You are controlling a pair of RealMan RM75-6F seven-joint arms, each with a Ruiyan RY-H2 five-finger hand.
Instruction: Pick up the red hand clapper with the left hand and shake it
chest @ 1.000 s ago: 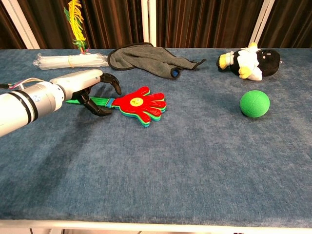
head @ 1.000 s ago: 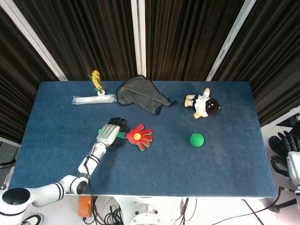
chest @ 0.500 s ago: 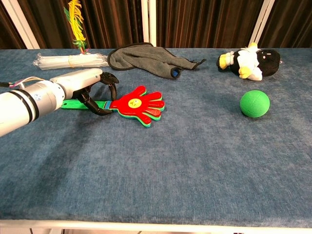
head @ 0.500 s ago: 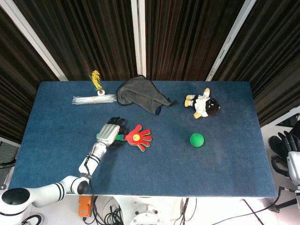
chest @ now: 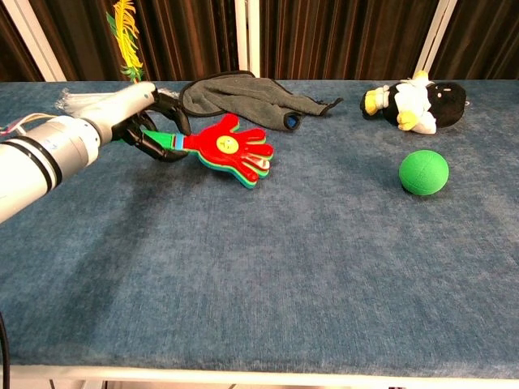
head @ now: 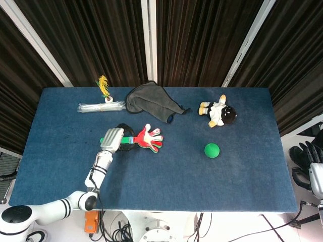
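Over the table's (head: pixel 242 201) left half, the left hand (chest: pixel 138 113) grips the red hand clapper (chest: pixel 231 150) by its green handle, now lifted clear since a moment ago. Pickup looks done; shaking remains. The right hand (head: pixel 310 156) hangs empty, off the table.

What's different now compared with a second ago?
The left hand has closed on the red hand clapper by its green handle and raised it off the table, toward the grey cloth. The green ball, plush toy and right hand stayed put.
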